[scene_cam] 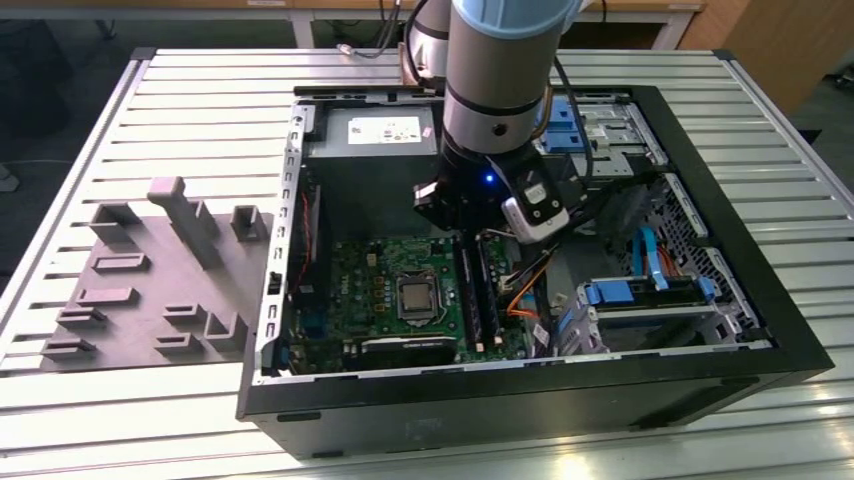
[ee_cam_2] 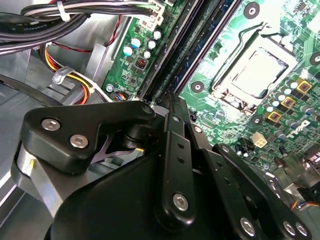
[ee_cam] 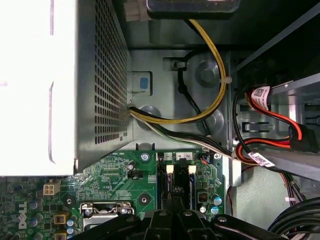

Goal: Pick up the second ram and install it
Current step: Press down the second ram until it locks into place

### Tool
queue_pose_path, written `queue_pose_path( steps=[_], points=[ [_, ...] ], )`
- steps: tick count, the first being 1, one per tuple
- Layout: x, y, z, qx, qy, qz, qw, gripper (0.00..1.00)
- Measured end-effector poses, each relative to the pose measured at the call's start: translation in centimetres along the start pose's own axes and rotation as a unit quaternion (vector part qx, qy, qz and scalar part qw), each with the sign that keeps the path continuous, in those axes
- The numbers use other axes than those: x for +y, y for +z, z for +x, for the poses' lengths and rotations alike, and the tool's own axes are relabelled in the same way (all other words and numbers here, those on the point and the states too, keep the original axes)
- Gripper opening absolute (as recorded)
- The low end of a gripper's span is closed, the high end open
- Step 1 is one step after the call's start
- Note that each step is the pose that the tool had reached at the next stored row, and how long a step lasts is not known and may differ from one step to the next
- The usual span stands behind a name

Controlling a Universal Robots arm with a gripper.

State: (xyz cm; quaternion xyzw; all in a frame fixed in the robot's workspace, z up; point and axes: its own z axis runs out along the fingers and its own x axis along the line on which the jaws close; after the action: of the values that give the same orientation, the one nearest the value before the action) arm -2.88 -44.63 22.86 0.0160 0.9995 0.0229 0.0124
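My gripper [scene_cam: 466, 238] is low inside the open computer case [scene_cam: 747, 330], over the far end of the memory slots on the green motherboard [scene_cam: 380, 275]. In the second wrist view its black fingers [ee_cam_2: 167, 107] meet in a narrow shut tip. The second ram [scene_cam: 470, 295] is a thin dark strip standing in a slot, running away from the fingertips [ee_cam: 172, 196] along the board [ee_cam_2: 207, 35]. The tip sits at the ram's end by the white slot latches [ee_cam: 169, 169]. I cannot tell whether it touches the ram.
The silver processor socket [ee_cam_2: 255, 75] lies beside the slots. A perforated power supply [ee_cam: 100, 75] with yellow and black cables [ee_cam: 215, 95] stands beyond them. Red and orange cables [scene_cam: 527, 290] and blue drive bays [scene_cam: 627, 292] are at the exterior view's right. A grey fixture with uprights [scene_cam: 167, 265] lies outside the case.
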Motion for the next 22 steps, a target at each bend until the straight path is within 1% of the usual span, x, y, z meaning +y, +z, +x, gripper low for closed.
queue_pose_path(
  steps=[5,7,18,19,20,22],
  points=[
    [-0.11,0.00,0.00,0.0000,0.000,-0.0001,1.0000,0.11],
    [-0.63,-0.02,-0.02,0.0000,0.000,0.0000,1.0000,0.11],
    [-0.81,-0.03,-0.03,0.0000,0.000,0.0000,1.0000,0.11],
    [-1.77,-0.08,-0.14,0.0000,0.000,0.0000,1.0000,0.11],
    [-2.56,-0.11,-0.39,0.0000,0.000,0.0000,1.0000,0.11],
    [-2.57,-0.11,-0.40,0.0000,0.000,0.0000,1.0000,0.11]
  ],
)
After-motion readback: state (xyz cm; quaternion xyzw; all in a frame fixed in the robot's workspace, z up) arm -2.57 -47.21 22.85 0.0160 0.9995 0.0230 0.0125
